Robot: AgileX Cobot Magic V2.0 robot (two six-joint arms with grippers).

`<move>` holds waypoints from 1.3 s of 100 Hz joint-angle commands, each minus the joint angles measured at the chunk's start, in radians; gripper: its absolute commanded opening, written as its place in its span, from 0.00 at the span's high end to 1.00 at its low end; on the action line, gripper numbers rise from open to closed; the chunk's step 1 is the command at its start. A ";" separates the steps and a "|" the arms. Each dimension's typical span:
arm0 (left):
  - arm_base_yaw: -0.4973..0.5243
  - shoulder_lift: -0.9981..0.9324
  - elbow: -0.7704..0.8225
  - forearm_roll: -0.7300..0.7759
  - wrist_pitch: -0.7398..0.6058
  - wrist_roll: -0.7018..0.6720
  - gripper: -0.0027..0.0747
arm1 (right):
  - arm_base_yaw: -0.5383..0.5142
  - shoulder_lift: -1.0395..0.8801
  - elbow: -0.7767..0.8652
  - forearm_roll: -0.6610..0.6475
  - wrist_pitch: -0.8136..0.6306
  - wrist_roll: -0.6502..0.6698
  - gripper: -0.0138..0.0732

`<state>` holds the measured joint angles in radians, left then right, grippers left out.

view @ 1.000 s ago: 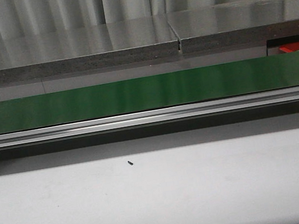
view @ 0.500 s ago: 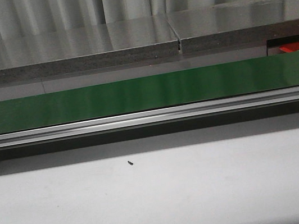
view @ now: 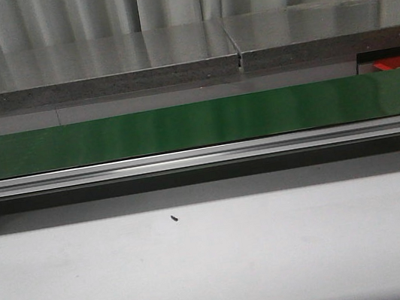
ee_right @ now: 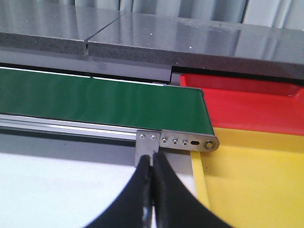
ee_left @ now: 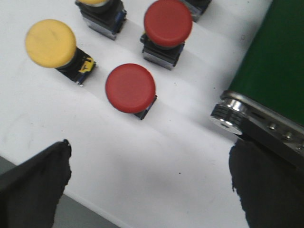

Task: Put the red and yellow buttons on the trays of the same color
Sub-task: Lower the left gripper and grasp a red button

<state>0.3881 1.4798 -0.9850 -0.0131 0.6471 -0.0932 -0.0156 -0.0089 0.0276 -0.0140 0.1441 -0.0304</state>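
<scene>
The left gripper [ee_left: 149, 185] shows 2 matte black fingers [ee_left: 33, 187] with rough, ragged edges, at the lower left and lower right corners. The right gripper [ee_right: 152, 164] shows 2 smooth, glossy black fingers [ee_right: 166, 197], tapering upward at bottom centre.

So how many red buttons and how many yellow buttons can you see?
Red buttons: 2
Yellow buttons: 2, one cut off by the picture's edge
Total: 4 buttons
</scene>
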 commanded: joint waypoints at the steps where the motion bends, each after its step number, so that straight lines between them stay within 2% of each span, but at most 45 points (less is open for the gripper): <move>1: 0.022 -0.029 -0.033 -0.002 -0.059 -0.013 0.13 | 0.001 -0.018 -0.001 -0.011 -0.085 -0.004 0.92; 35: 0.034 -0.017 -0.035 -0.002 -0.110 -0.013 0.13 | 0.001 -0.018 -0.001 -0.011 -0.085 -0.004 0.92; 72: 0.034 0.133 -0.055 -0.006 -0.133 -0.013 0.14 | 0.001 -0.018 -0.001 -0.011 -0.085 -0.004 0.92; 121: 0.034 0.276 -0.174 -0.012 -0.129 -0.009 0.14 | 0.001 -0.018 -0.001 -0.011 -0.085 -0.004 0.92; 130: 0.034 0.287 -0.174 -0.012 -0.129 -0.009 0.17 | 0.001 -0.018 -0.001 -0.011 -0.085 -0.004 0.92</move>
<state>0.4211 1.7962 -1.1282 -0.0163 0.5505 -0.0941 -0.0156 -0.0089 0.0276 -0.0140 0.1441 -0.0304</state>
